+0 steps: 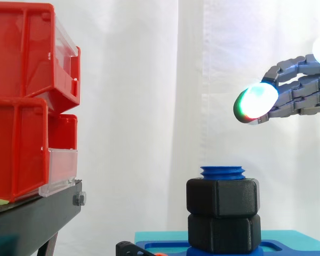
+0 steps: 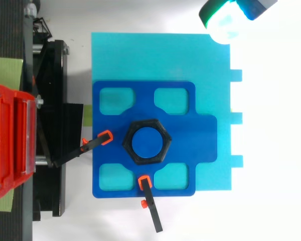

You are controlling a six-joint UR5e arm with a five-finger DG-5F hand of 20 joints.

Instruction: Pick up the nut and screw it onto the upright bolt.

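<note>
Red bins [image 1: 21, 64] on a black stand [image 1: 37, 218] sit left of the cyan plate [image 2: 190, 55]; a dark blue fixture [image 2: 200, 140] lies on it, pinned by orange-tipped clamps [image 2: 106, 137].

A white curtain [image 1: 149, 80] hangs in soft vertical folds across the back of the side view, brightly and evenly lit. At nine o'clock two red bins [image 1: 21, 101] are stacked one on the other, each with a clear plastic front. They rest on a black stand [image 1: 37, 218] at seven to eight o'clock. From above, the white counter [image 2: 271, 201] glares brightly from three to five o'clock. A green sheet [image 2: 5, 73] shows at ten o'clock, beside the stand.
</note>
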